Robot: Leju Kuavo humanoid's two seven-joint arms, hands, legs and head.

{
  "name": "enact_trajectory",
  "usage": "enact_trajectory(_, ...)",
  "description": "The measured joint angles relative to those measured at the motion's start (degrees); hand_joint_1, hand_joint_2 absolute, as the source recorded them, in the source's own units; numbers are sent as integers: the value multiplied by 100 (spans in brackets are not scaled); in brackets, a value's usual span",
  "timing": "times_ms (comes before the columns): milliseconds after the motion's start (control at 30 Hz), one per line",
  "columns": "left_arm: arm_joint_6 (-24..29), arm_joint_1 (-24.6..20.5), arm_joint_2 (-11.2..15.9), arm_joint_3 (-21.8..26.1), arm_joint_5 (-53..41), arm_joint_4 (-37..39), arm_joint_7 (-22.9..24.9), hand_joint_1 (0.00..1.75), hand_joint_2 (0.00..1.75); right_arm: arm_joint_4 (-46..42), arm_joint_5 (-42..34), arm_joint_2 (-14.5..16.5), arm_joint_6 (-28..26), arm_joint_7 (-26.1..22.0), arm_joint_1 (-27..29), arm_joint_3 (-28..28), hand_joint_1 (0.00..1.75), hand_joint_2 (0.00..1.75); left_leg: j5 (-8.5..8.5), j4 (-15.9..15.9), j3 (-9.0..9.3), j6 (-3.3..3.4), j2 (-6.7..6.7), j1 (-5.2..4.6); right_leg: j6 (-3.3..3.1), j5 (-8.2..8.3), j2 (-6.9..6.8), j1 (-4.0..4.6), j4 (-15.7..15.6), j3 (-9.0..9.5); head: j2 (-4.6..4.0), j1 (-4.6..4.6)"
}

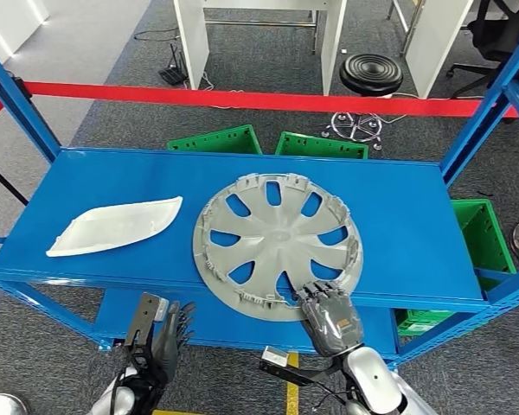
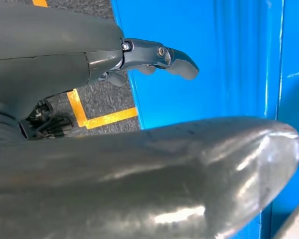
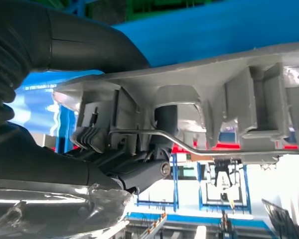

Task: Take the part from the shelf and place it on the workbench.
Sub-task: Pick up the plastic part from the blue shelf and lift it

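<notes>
A round grey wheel cover (image 1: 277,242) lies flat on the blue shelf (image 1: 406,216), its near rim hanging past the front edge. My right hand (image 1: 329,316) grips that near rim, fingers laid on top. In the right wrist view the ribbed rim of the wheel cover (image 3: 216,99) sits between the thumb and the fingers of my right hand (image 3: 73,164). My left hand (image 1: 164,333) hangs below the shelf's front edge, left of the cover, fingers apart and holding nothing. Up close, my left hand (image 2: 102,169) is beside the blue shelf wall (image 2: 201,35).
A white curved panel (image 1: 117,225) lies on the shelf's left half. Blue uprights (image 1: 485,112) frame both ends. Green crates (image 1: 218,138) stand on the floor behind and to the right. A red barrier tape (image 1: 244,98) and a black stool (image 1: 371,73) lie beyond.
</notes>
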Motion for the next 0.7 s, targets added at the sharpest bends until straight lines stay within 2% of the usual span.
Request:
enact_trajectory(533, -20, 13, -4, 162, -115, 0, 46, 0, 0, -1079, 95, -18, -410, -300, 344, -230, 175, 175, -1, 0, -1, 1, 0, 0, 0, 0, 1, 0, 0, -1, 0, -1)
enact_trajectory(667, -62, 24, -9, 225, -157, 0, -21, 0, 175, -1537, -1, -21, -728, -487, 446, -333, 175, 175, -1, 0, -2, 1, 0, 0, 0, 0, 0, 0, 0, -2, 0, 1)
enact_trajectory(700, -82, 26, -13, 245, -155, 0, -63, 0, 175, -1672, -66, -23, -797, -554, 473, -370, 175, 175, -1, 0, -2, 1, 0, 0, 0, -1, 0, 0, 0, -2, 0, 0)
